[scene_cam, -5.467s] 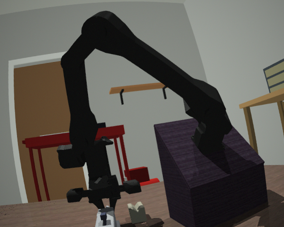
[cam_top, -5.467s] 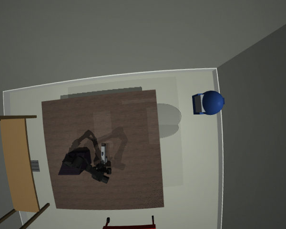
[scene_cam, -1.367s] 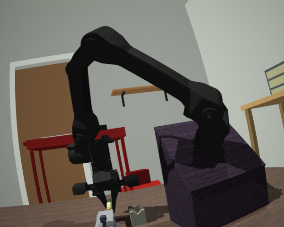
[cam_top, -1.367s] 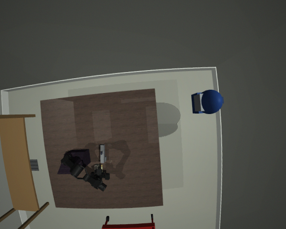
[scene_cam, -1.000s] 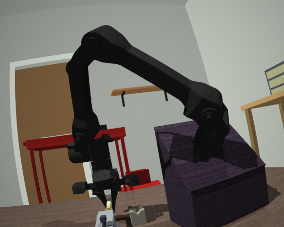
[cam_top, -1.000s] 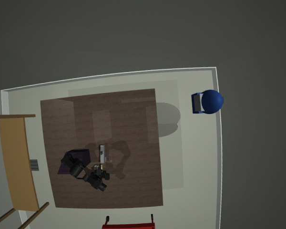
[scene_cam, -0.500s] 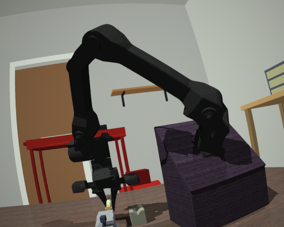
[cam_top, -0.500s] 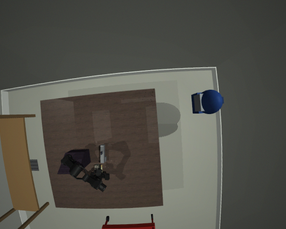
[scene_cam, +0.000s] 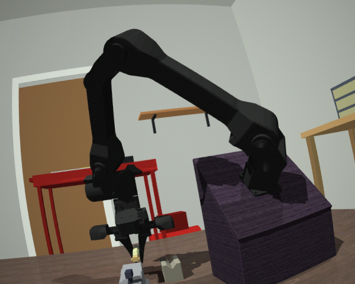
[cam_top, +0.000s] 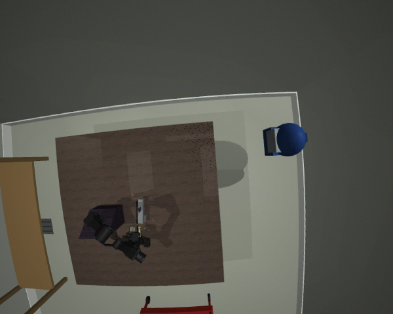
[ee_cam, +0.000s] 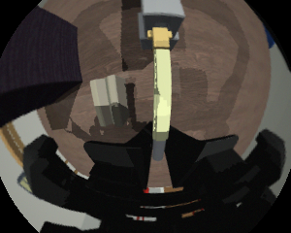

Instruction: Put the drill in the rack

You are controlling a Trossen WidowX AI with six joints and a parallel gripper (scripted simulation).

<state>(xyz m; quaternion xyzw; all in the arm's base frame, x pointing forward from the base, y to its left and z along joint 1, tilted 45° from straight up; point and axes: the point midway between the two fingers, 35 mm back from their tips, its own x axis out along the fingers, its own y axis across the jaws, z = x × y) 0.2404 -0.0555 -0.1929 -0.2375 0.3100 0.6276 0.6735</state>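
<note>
My gripper (scene_cam: 136,260) (ee_cam: 156,123) (cam_top: 134,230) points down and is shut on the pale yellow drill (ee_cam: 161,91) (scene_cam: 136,252). The drill runs from my fingers to the grey holder block (scene_cam: 137,270) (cam_top: 141,210). Its orange end touches the block's mouth, and I cannot tell whether it is still inside. A small blue-grey key (scene_cam: 128,273) sits on the block's front. The grey V-notched rack (scene_cam: 171,268) (ee_cam: 110,100) stands on the table just beside the block, with nothing in it.
A large dark purple box (scene_cam: 263,220) (cam_top: 103,216) (ee_cam: 36,58) carries the arm's base, close beside the rack. The brown table top (cam_top: 176,189) holds everything. A red bench (scene_cam: 80,177) and a door stand behind.
</note>
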